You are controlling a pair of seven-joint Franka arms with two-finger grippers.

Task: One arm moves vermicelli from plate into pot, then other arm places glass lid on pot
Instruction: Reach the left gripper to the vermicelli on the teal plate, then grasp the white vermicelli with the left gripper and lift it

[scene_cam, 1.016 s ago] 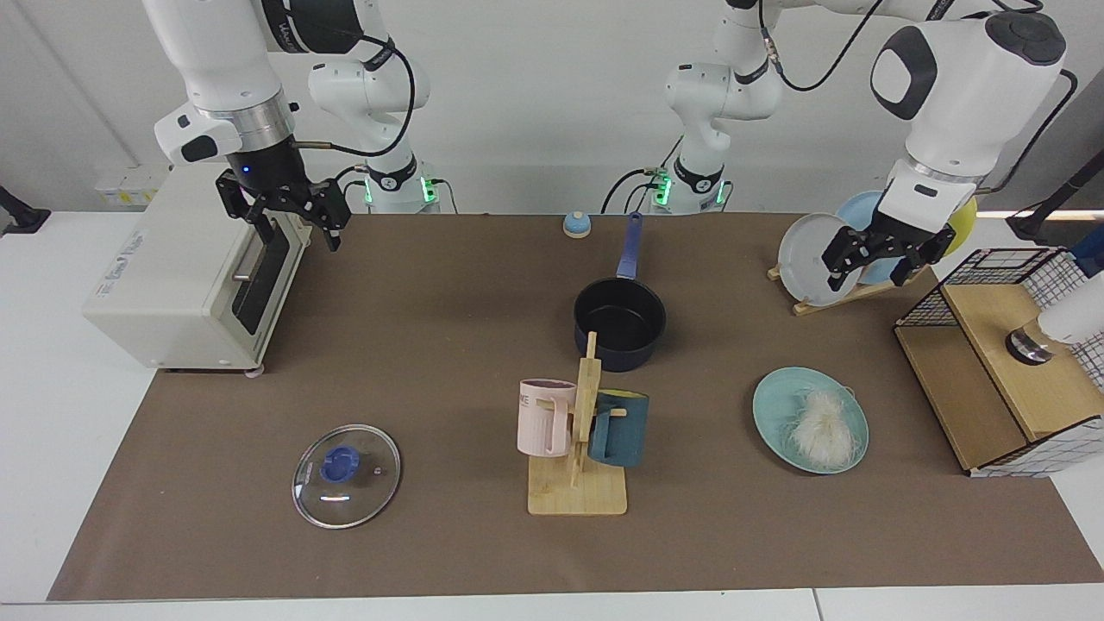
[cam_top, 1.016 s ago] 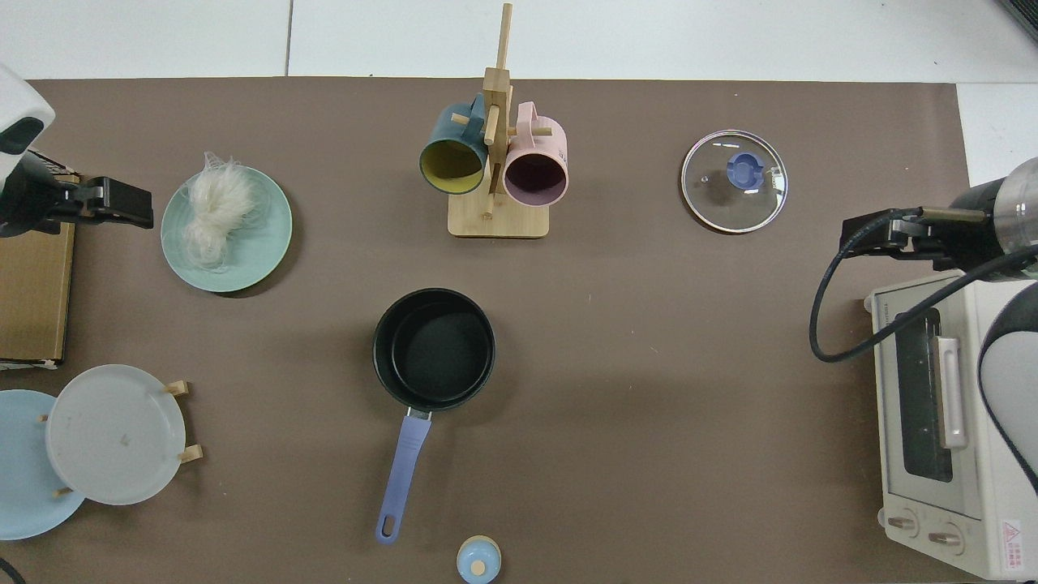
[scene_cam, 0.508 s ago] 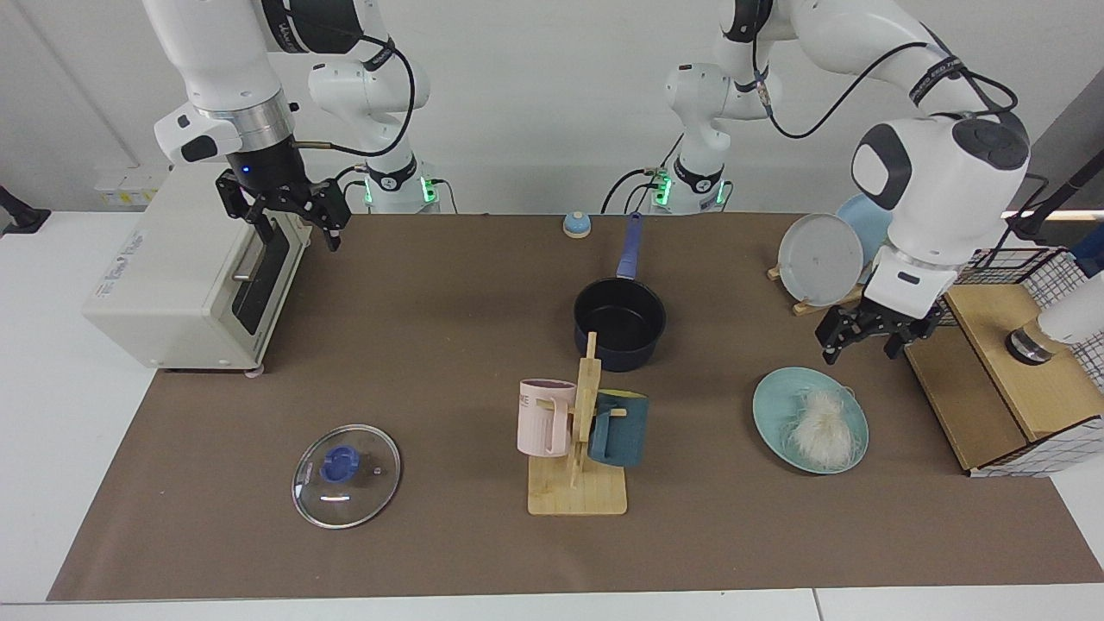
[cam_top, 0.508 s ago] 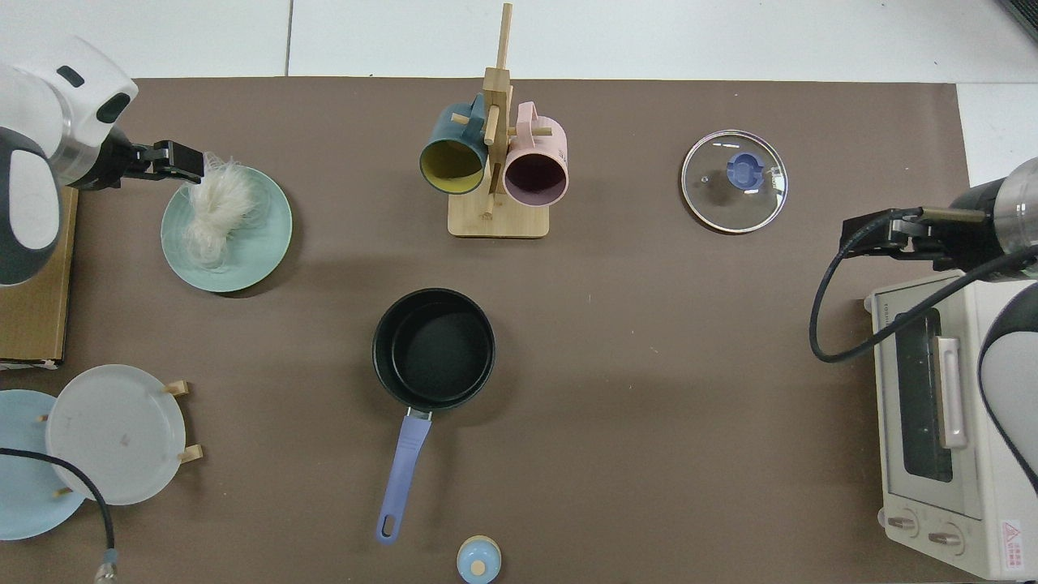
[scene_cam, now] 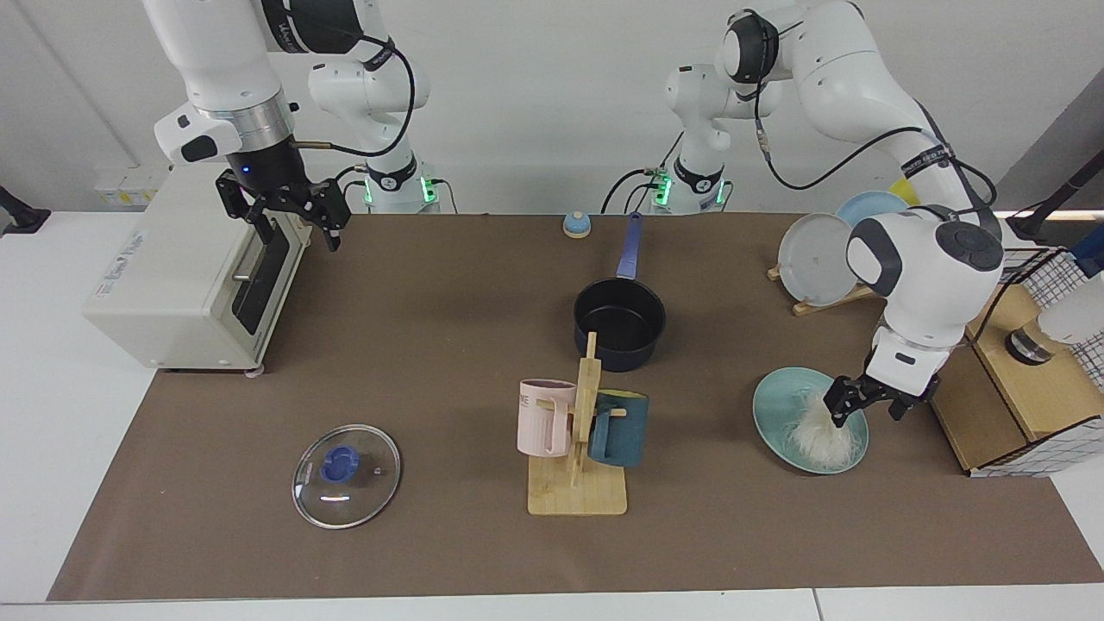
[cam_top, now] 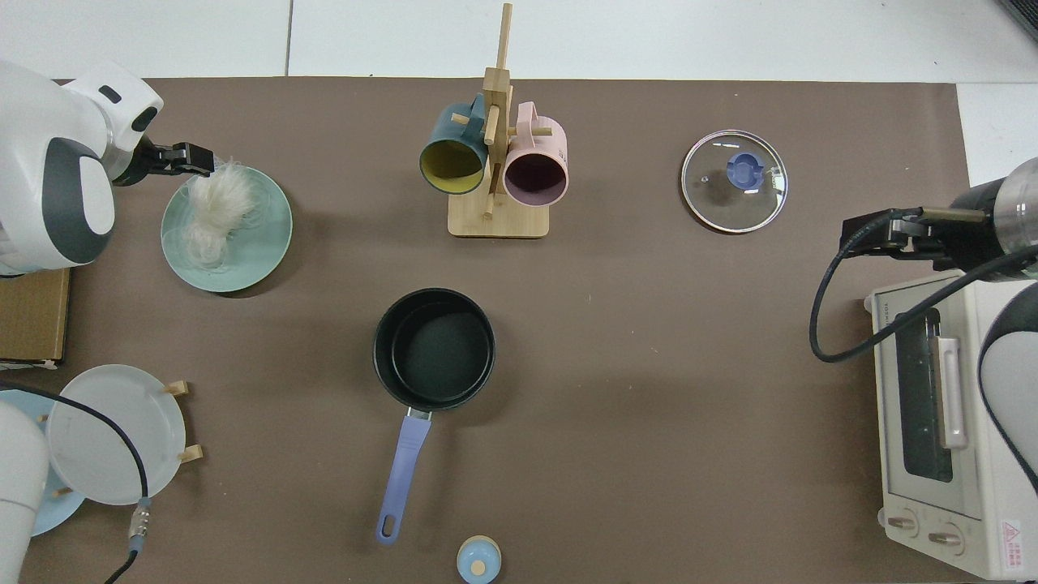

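I was lowering the left pincer (scene_cam: 867,405), fingers apart, toward the vermicelli (scene_cam: 815,429) on the plate (scene_cam: 770,405), ready to grasp; the right pincer (scene_cam: 289,211) waited, open.

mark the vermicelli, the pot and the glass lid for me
vermicelli (scene_cam: 815,429): facing view, middle of the noodle tangle on the plate.
pot (cam_top: 434,349): top view, black inside floor.
glass lid (scene_cam: 346,475): facing view, clear glass just below the blue knob.
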